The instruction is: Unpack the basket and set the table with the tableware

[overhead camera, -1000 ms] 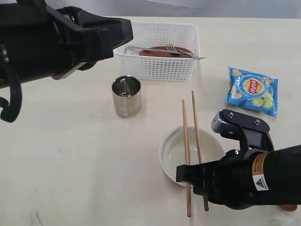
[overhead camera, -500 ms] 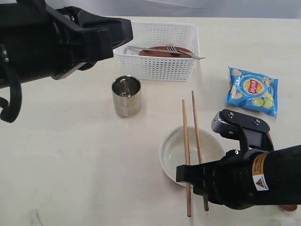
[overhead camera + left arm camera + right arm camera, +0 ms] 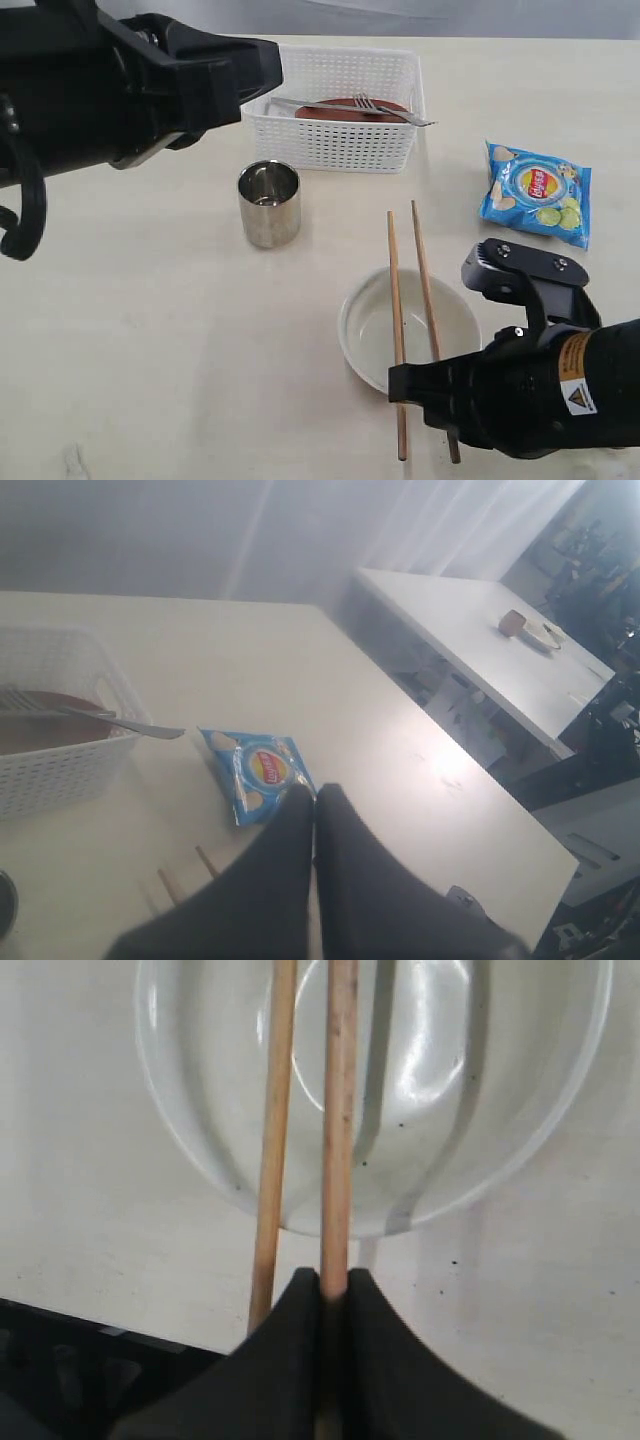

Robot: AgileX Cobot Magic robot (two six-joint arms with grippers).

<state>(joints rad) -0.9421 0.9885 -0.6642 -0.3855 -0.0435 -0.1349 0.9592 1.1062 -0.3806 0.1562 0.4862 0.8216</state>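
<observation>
**A:** Right pincer (image 3: 333,1280): what are we logging?

**B:** We are logging it as clamped tight on the near end of the right-hand chopstick (image 3: 424,280). The fingers are pressing on the wood with no gap showing. The left-hand chopstick (image 3: 395,300) is lying free just beside it, outside the fingers.

**A:** And how are the sticks lying?

**B:** Both are crossing over the bowl (image 3: 360,335) from near to far, and their far tips are reaching past its far rim. The held one is angling a little left toward its far tip, so the two are drawing closer together there.

**A:** Where are we placing the rest of the tableware?

**B:** The bowl is sitting on the table (image 3: 150,330), near and right of the middle. The cup (image 3: 268,205) is standing upright, farther off and to the bowl's left. The basket (image 3: 340,145) is sitting at the far middle, beyond the cup. It is holding the brown plate (image 3: 335,112) with the steel cutlery (image 3: 365,103) on top, and one steel end is poking over its right rim. The chips bag (image 3: 535,195) is lying flat at the right, well apart from the basket.

**A:** Left pincer (image 3: 313,795)?

**B:** We are seeing its fingers pressed together with nothing between them. It is hanging in the air at the far left, by the basket's left end.
</observation>
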